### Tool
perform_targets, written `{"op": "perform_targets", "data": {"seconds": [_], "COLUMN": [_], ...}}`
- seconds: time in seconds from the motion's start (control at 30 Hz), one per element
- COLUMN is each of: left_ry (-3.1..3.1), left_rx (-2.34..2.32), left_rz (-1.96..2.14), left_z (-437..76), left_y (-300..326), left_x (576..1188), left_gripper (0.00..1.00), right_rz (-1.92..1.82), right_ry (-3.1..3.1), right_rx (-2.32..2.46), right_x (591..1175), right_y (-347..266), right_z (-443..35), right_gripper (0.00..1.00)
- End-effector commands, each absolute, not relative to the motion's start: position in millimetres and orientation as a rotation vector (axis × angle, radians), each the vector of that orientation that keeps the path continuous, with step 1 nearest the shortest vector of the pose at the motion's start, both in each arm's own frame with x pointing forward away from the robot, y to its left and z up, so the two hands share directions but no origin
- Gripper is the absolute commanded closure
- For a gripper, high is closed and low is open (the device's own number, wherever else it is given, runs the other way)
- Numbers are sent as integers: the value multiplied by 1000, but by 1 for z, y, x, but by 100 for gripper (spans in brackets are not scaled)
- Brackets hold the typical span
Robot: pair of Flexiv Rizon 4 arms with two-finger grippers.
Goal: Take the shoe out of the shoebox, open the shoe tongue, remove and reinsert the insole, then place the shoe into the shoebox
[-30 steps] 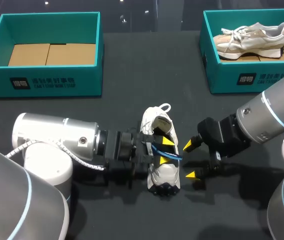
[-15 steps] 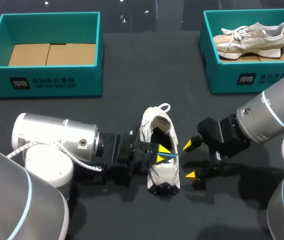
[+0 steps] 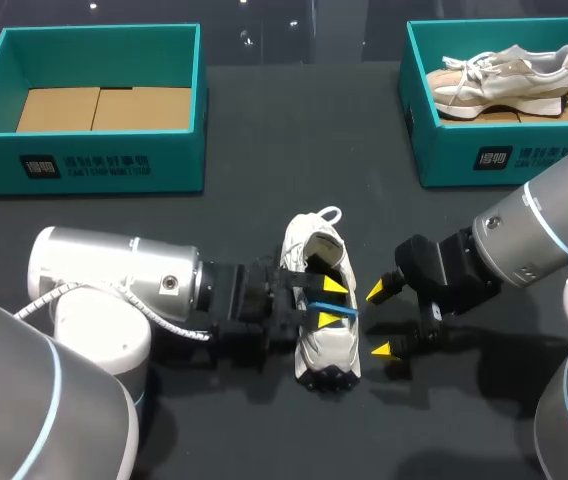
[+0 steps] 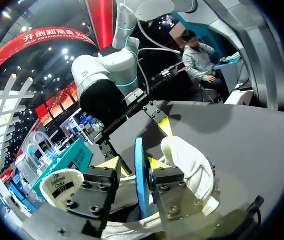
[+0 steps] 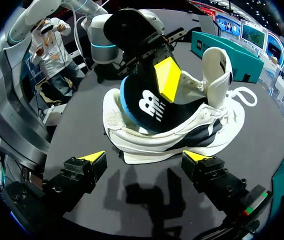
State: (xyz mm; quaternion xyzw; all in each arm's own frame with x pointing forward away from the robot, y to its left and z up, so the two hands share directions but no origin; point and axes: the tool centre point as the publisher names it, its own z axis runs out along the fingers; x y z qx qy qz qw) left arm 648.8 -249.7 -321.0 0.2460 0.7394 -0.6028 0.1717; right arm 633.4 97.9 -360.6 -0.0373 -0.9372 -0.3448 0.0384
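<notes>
Half out of the shoe (image 3: 324,350), the insole (image 5: 142,107) is pinched by the left tool (image 3: 329,302) (right tool (image 3: 379,320) spread beside), so next probably calls for a clean pull free.

Trade-show hall; red banner (image 4: 47,37), booths (image 5: 247,32)

I see the white mesh sneaker (image 3: 326,350) standing on its sole on the surface, side-on just ahead of my right end effector (image 3: 379,320), with its tongue raised. Its black insole with a blue underside (image 3: 336,312) stands on edge out of the opening, at my left end effector (image 3: 330,302). The teal cardboard shoebox (image 3: 94,160) sits well beyond that.
</notes>
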Motion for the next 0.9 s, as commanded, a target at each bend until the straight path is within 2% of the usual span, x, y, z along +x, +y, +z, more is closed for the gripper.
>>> {"op": "perform_targets", "data": {"seconds": [0.03, 0.1, 0.5, 0.67, 0.7, 0.73, 0.77, 0.9], "left_ry": [2108, 2111, 2182, 2185, 2184, 2182, 2178, 2188], "left_rx": [715, 727, 824, 793, 792, 793, 794, 807], "left_rz": [-1701, -1701, -1558, -1556, -1564, -1568, -1582, -1586], "left_z": [-310, -309, -348, -346, -341, -337, -334, -321], "left_y": [-240, -241, -250, -246, -245, -244, -243, -241], "left_x": [641, 639, 654, 662, 660, 659, 658, 651], "left_gripper": [79, 100, 100, 100, 99, 81, 73, 62], "right_rz": [-1057, -1057, -1057, -1057, -1057, -1057, -1057, -1057], "right_ry": [-2878, -2878, -2878, -2878, -2878, -2878, -2878, -2878], "right_rx": [-115, -115, -115, -115, -115, -115, -115, -115], "right_x": [632, 632, 632, 632, 632, 632, 632, 632], "right_y": [98, 98, 98, 98, 98, 98, 98, 98], "right_z": [-360, -360, -360, -360, -360, -360, -360, -360], "right_gripper": [0, 0, 0, 0, 0, 0, 0, 0]}}
